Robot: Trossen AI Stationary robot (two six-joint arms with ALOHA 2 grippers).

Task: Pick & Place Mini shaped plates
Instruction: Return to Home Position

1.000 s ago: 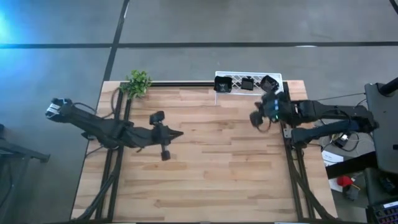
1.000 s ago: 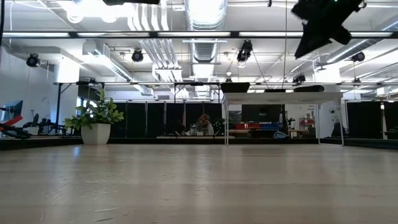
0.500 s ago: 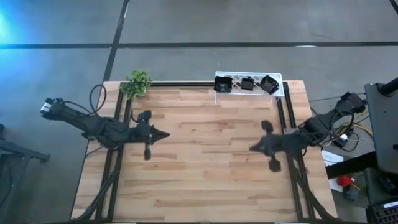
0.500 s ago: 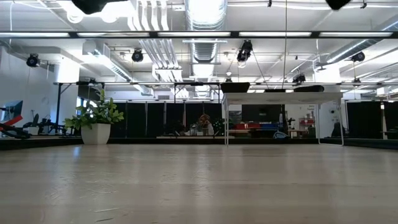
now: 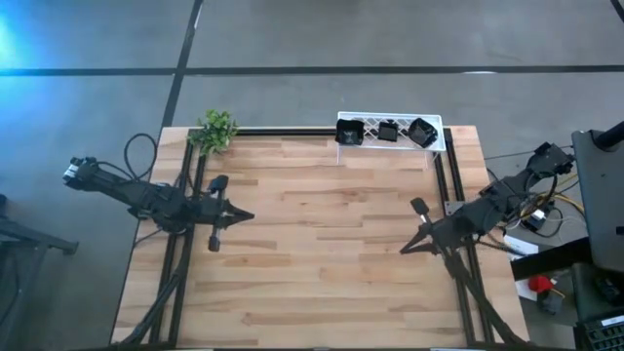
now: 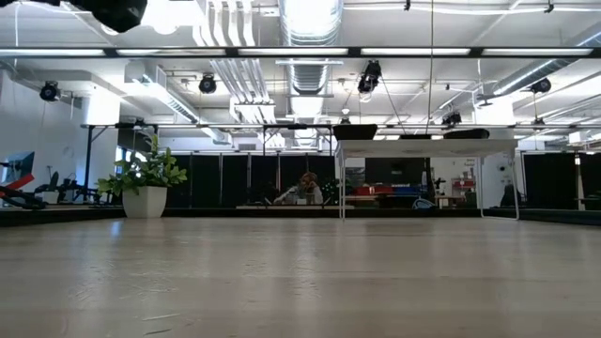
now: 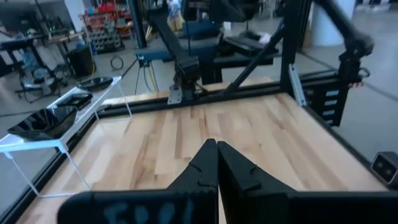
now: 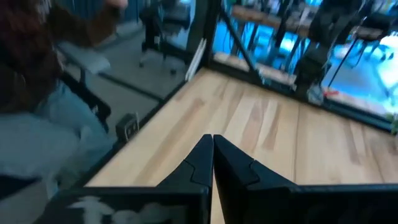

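left hand [image 5: 237,216] closed, empty, mid-left | right hand [image 5: 404,249] closed, empty, mid-right | risk low: mini plates [image 5: 351,132] on rack [image 5: 371,136], upper centre, could slip if nudged

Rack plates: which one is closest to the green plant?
The plate at the white rack's left end in the high view; the middle plate and the right-end plate lie farther from the plant.
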